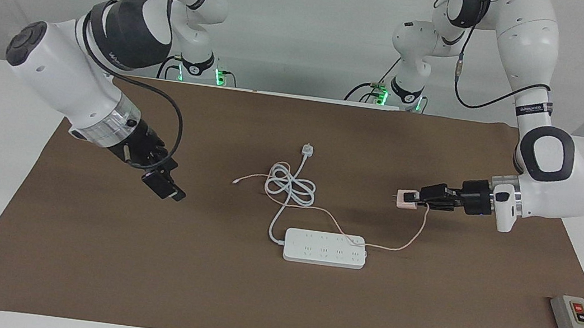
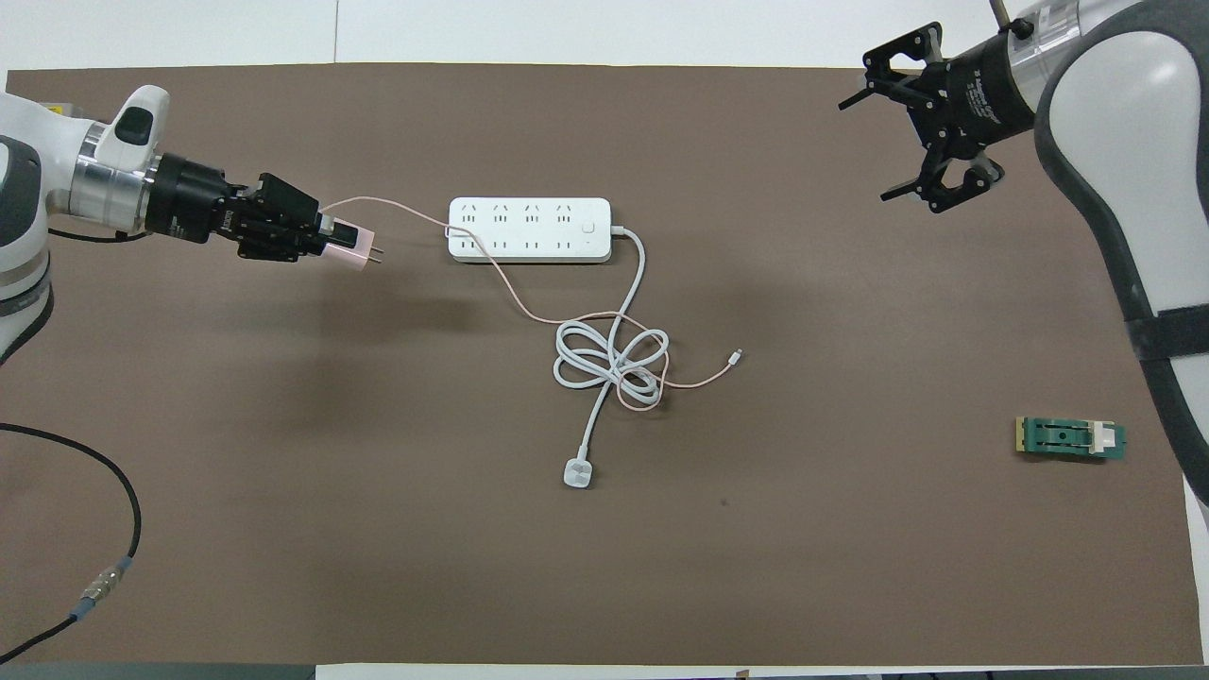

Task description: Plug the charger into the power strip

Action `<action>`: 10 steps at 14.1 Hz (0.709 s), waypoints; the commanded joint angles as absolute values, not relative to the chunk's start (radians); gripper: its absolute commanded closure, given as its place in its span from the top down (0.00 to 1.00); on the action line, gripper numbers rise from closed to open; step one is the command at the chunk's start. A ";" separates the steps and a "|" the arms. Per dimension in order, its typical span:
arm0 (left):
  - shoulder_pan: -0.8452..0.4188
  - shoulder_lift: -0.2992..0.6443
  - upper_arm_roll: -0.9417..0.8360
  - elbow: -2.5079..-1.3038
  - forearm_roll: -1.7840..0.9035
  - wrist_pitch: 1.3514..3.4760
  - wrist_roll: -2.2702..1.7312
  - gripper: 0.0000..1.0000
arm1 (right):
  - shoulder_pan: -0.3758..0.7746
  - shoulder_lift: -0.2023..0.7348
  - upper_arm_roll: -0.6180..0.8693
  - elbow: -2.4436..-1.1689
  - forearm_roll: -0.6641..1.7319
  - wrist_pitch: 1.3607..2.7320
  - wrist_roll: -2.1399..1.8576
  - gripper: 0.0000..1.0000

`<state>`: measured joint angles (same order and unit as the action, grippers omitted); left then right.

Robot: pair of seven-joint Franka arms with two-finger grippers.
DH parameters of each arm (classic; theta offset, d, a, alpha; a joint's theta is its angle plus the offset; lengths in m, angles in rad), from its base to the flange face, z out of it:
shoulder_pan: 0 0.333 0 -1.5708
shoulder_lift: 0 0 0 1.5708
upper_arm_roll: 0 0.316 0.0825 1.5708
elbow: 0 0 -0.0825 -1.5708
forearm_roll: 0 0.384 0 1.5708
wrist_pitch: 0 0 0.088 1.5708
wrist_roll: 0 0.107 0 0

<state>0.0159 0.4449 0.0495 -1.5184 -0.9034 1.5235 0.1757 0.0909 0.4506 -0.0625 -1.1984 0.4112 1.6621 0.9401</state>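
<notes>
Between left claw (image 1: 416, 199) fingers, charger (image 1: 406, 199), prongs toward power strip (image 1: 325, 248)

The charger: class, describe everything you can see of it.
The charger is a small pale-pink cube, plastic by its look, with two metal prongs pointing toward the power strip. The left gripper holds it in the air, apart from the strip. Its thin pink cable droops to the mat, crosses the strip's top, passes the white coiled cord and ends in a small loose connector.

Left tool (image 1: 416, 199) slants downward, fingers clamped, wrist tilted down above the table; right tool (image 1: 164, 185) is moving, raised, angled down.
</notes>
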 commanded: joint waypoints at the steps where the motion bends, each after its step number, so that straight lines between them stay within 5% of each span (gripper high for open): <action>1: 0.008 0.446 0.054 -1.390 -0.710 1.454 -0.004 0.00 | 0.071 0.399 -0.052 -1.224 0.281 1.593 0.644 1.00; 5: -0.024 0.454 0.054 -1.318 -0.485 1.446 -0.098 0.00 | 0.058 0.332 -0.052 -1.244 0.100 1.536 0.243 1.00; 10: -0.058 0.436 0.057 -1.308 -0.410 1.492 -0.120 0.00 | 0.037 0.100 -0.052 -1.454 0.055 1.528 0.019 1.00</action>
<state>-0.0482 0.4438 0.0434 -1.3231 -0.4438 1.4697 -0.0987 0.0555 0.2393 -0.0632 -1.2919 0.0739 1.5108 0.0812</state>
